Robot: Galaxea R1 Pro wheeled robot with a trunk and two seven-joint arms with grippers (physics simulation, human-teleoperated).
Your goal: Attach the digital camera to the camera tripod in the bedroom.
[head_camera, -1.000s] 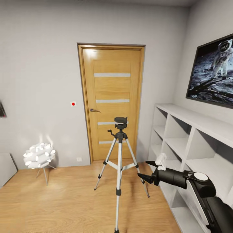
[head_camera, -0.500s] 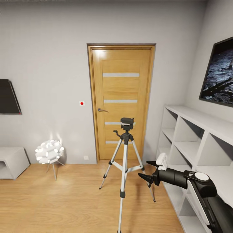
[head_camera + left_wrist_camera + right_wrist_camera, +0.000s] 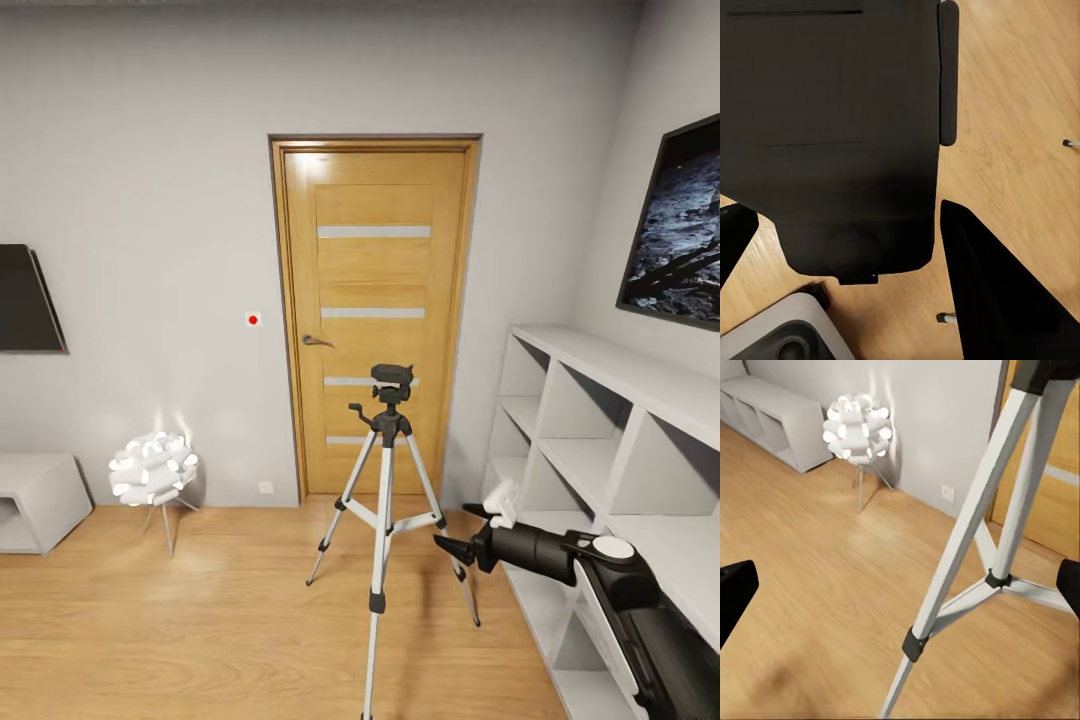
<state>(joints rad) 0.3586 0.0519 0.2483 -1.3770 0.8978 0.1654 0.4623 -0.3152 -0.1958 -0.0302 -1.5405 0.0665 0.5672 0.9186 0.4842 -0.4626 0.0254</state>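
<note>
One arm nearer: right gripper point(image 3: 452, 530) hanging spread and empty just right of the camera tripod point(image 3: 383, 480), which is standing upright before the door point(image 3: 375, 310); digital camera held in the left gripper

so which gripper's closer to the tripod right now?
Right. The right gripper hangs open beside the camera tripod, level with its lower legs and not touching. The left gripper points down at the wood floor, over the robot's base.
</note>
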